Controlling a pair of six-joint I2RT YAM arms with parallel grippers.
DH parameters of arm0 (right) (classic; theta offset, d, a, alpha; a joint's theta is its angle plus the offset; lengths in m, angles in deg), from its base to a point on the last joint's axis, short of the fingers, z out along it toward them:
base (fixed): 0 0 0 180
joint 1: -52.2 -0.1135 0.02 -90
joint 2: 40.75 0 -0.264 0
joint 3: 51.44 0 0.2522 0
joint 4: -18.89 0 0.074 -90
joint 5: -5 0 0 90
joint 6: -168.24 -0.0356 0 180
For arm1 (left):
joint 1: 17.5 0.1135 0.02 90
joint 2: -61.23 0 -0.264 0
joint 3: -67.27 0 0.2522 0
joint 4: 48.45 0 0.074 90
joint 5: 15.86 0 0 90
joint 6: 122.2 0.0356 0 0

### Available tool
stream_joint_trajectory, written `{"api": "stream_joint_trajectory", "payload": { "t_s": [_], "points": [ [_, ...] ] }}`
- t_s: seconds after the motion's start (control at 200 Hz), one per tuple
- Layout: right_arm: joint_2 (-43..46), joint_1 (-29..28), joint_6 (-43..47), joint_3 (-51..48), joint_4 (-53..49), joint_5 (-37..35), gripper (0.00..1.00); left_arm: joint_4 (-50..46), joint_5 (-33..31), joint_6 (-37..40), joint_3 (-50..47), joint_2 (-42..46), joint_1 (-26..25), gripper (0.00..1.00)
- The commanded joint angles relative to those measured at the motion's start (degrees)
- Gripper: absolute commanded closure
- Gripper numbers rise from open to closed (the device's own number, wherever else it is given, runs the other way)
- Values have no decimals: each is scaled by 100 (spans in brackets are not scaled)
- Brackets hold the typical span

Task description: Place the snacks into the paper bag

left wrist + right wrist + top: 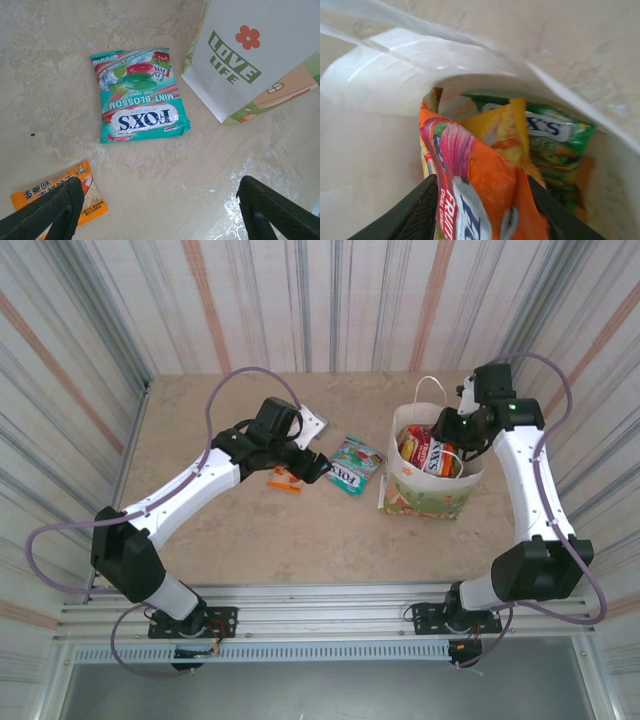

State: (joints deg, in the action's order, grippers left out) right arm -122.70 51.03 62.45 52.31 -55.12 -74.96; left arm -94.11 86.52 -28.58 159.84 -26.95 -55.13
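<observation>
Teal packet (142,95) is recorded as glossy plastic film, lightly creased. The same shiny film is noted on the small orange packet (65,192). Paper bag (250,55): matt white paper, smooth, printed. Table (50,75): stone-look beige surface, smooth, whitish scuffs observed. Orange packet (485,195) and green packet (555,140): glossy crinkled film. Jaws of left gripper (160,187): matt black plastic.

I see a beige table (250,540) with a stone-like pattern, closed on three sides by walls (300,300) with long grey, blue and orange-brown stripes. A metal rail (330,605) runs along its near edge. The light is soft and even, with some pale shine on the table.
</observation>
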Motion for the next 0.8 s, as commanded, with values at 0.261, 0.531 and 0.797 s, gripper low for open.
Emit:
{"api": "stream_joint_trajectory", "payload": {
  "t_s": [0.261,0.531,0.797],
  "points": [
    [610,-441,548,458,-634,-664,53,-154,4,23,199,-81,-17,16],
    [225,-665,554,-72,-385,-736,57,-176,9,2,169,-50,-17,16],
    [-226,-668,701,-581,115,-1007,59,-204,-47,-3,108,7,-17,16]
  ]
}}
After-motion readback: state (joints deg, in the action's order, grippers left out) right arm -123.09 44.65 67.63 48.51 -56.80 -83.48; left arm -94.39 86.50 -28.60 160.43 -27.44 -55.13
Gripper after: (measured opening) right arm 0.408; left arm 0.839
